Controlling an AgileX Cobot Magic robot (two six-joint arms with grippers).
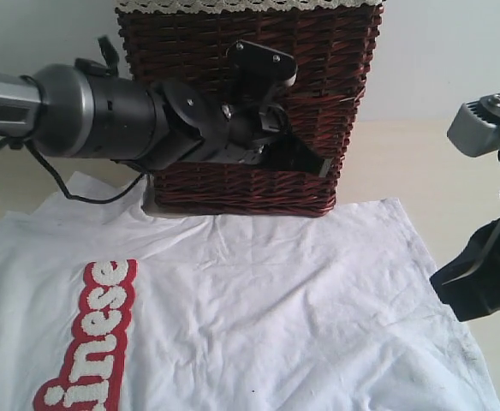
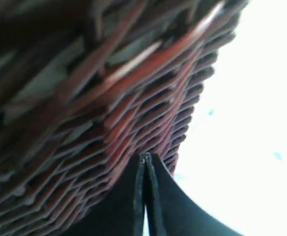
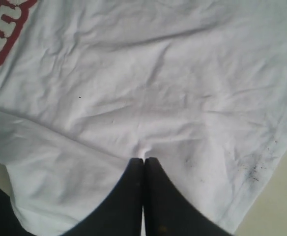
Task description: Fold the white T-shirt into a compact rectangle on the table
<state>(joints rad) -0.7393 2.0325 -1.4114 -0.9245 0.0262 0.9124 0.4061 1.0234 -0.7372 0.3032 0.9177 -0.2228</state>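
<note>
sideways, left gripper (image 2: 144,159) points at basket (image 1: 331,77)

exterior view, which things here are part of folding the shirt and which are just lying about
Part of the job:
white T-shirt, spread flat
table under it

Just lying about:
wicker basket, standing at the shirt's far edge
lace-edged liner on the basket rim

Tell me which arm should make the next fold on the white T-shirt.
Right, probably. The right gripper, fingers shut, sits over the white T-shirt near its edge, whereas the left gripper, also shut, points at the wicker basket, off the cloth.
</note>
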